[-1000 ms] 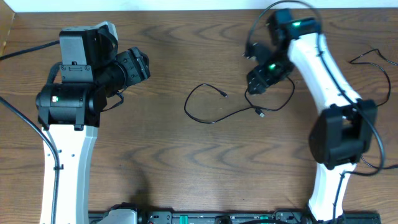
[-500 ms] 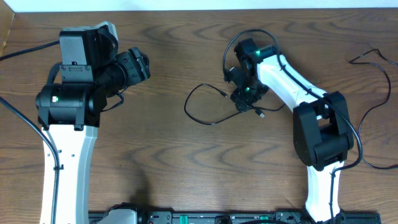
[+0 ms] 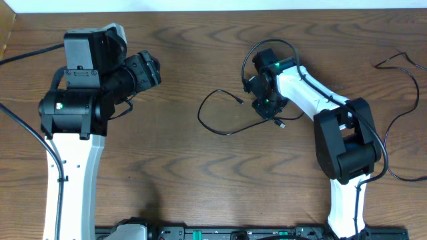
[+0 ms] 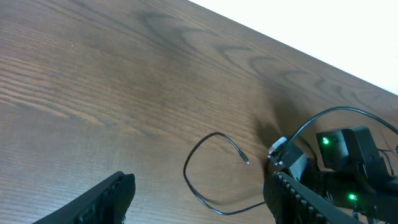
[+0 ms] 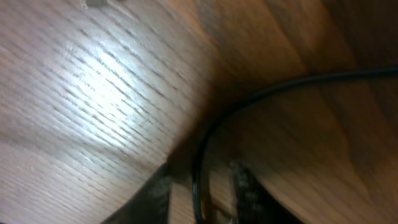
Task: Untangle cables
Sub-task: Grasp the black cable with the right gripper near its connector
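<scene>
The thin black cord (image 3: 201, 115) lies in an open loop on the wooden table at the middle, with small plug ends (image 3: 280, 122). It also shows in the left wrist view (image 4: 186, 177). My right gripper (image 3: 267, 110) is low over the cord's right part. In the right wrist view its fingers (image 5: 202, 173) stand slightly apart on either side of the cord (image 5: 273, 90), close to the table. My left gripper (image 3: 150, 67) is open and empty, held high at the left, its fingers (image 4: 199, 186) spread wide. No white cord is in view.
A thin dark wire (image 3: 400, 63) lies at the table's far right edge. The right arm's own black wire (image 3: 250, 57) arcs above its wrist. The table's back edge (image 3: 200, 8) runs along the top.
My right arm has swung left and down from the back right onto the cord's right part. The cord's right stretch has hardly shifted. The left arm has not moved.
</scene>
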Action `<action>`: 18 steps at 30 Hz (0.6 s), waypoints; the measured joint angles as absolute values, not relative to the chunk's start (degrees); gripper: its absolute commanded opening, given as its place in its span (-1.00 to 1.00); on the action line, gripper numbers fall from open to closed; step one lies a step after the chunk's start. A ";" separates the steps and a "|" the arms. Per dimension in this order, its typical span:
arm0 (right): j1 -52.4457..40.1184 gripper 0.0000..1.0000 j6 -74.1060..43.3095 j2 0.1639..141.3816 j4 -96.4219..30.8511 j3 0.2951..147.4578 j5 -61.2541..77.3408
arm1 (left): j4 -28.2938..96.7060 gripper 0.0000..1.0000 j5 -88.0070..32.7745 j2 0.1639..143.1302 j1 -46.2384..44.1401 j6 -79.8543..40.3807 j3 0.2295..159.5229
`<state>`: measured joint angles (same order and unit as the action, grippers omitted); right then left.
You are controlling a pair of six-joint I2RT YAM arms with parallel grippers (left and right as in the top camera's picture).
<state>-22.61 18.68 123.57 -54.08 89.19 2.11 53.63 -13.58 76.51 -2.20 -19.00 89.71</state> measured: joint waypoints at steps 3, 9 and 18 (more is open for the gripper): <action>-22.61 -0.78 17.52 123.57 -53.76 89.14 1.98 | 53.63 0.43 -13.56 76.51 -2.17 -19.00 89.71; -22.59 -0.67 14.50 123.55 -52.82 89.23 1.83 | 53.63 0.43 -13.56 76.51 -2.17 -19.00 89.71; -22.63 0.50 15.99 123.57 -60.53 96.57 3.79 | 53.76 0.43 -13.56 76.51 -2.20 -19.00 89.71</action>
<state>-22.63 15.99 123.57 -60.53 96.57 3.79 53.76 -13.56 76.51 -2.20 -19.00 89.71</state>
